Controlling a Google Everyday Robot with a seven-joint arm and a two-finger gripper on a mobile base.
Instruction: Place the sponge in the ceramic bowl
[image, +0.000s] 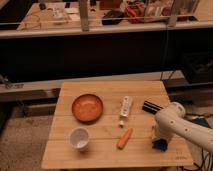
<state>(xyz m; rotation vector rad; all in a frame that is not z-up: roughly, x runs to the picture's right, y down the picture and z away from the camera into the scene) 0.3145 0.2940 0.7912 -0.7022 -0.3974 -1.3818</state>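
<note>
The sponge (160, 145), a small dark-blue block, lies on the wooden table (100, 152) near its right front corner. My gripper (158, 139) is down on it at the end of the white arm (175, 124), which reaches in from the right and covers the sponge's upper part. The ceramic bowl (87, 107), wide, shallow and orange-brown, sits empty on the table's left half, well apart from the gripper.
A white cup (79, 138) stands in front of the bowl. An orange carrot (125, 138) lies between the cup and the sponge. A white tube (126, 106) lies right of the bowl, and a black bar (151, 107) lies behind the arm. A dark counter stands behind the table.
</note>
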